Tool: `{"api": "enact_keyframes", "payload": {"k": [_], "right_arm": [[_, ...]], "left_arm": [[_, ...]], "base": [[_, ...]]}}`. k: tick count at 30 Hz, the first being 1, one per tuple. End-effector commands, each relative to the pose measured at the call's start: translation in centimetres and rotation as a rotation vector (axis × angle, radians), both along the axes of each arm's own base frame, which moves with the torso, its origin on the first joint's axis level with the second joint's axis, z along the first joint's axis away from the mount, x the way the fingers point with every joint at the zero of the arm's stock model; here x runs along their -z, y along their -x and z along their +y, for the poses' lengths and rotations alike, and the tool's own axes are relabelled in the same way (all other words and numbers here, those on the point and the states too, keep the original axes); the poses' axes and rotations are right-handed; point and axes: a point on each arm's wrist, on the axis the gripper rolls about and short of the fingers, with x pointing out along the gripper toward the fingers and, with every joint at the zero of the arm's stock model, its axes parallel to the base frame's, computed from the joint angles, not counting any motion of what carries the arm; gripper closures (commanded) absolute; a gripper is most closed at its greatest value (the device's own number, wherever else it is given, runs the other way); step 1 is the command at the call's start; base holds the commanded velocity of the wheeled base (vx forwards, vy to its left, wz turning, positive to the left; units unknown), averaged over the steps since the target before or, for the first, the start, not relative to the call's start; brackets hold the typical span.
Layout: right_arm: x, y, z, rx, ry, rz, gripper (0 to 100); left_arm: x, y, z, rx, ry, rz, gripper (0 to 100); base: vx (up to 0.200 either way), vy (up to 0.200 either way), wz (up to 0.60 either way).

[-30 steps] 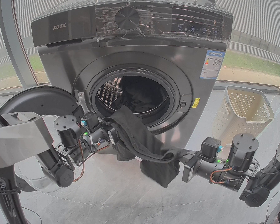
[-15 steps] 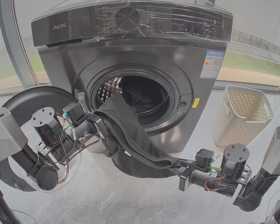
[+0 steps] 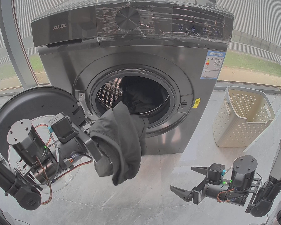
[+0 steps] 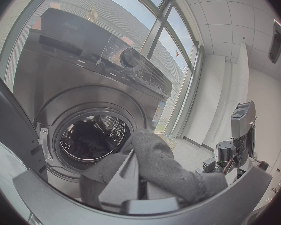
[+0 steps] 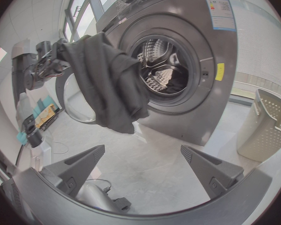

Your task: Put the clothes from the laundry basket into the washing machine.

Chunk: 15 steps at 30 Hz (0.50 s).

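A dark garment [image 3: 120,144] hangs from my left gripper [image 3: 95,141], which is shut on it just below and left of the washing machine's [image 3: 131,60] open drum mouth [image 3: 134,99]. The cloth [image 4: 165,169] drapes over my left fingers, and it [image 5: 106,82] dangles in front of the drum. More dark clothes lie inside the drum. My right gripper [image 3: 190,182] is open and holds nothing, low over the floor to the right of the garment; its fingers [image 5: 81,166] are spread wide. The cream laundry basket [image 3: 243,116] stands at the machine's right.
The round door [image 3: 31,110] is swung open to the left, behind my left arm. Glass walls stand behind the machine. Pale tiled floor [image 3: 153,188] lies between the two arms. Small items and a cable lie on the floor [image 5: 43,116] beyond the door.
My right gripper let go of the garment, opened and dropped back toward the floor. The left gripper pulled back left and up; the cloth now hangs bunched from it alone.
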Motion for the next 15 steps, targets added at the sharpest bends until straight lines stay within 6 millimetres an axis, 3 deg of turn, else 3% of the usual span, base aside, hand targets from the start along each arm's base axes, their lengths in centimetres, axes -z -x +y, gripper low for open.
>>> {"api": "enact_keyframes", "payload": {"k": [1,7,15], "right_arm": [[-0.7,-1.1,-0.3,0.113,-0.009,-0.043,0],[-1.1,-2.1,-0.5,0.199,-0.029,-0.067,0],[-1.3,-2.6,-0.5,0.235,-0.028,-0.076,0]], "left_arm": [[-0.7,1.4,0.1,0.011,-0.005,-0.036,100],[-1.0,1.1,0.3,-0.071,0.006,-0.045,100],[0.6,0.0,1.9,-0.187,-0.076,-0.012,100]], "base": [[0.000,0.000,0.00],[0.000,0.000,0.00],[0.000,0.000,0.00]]}}
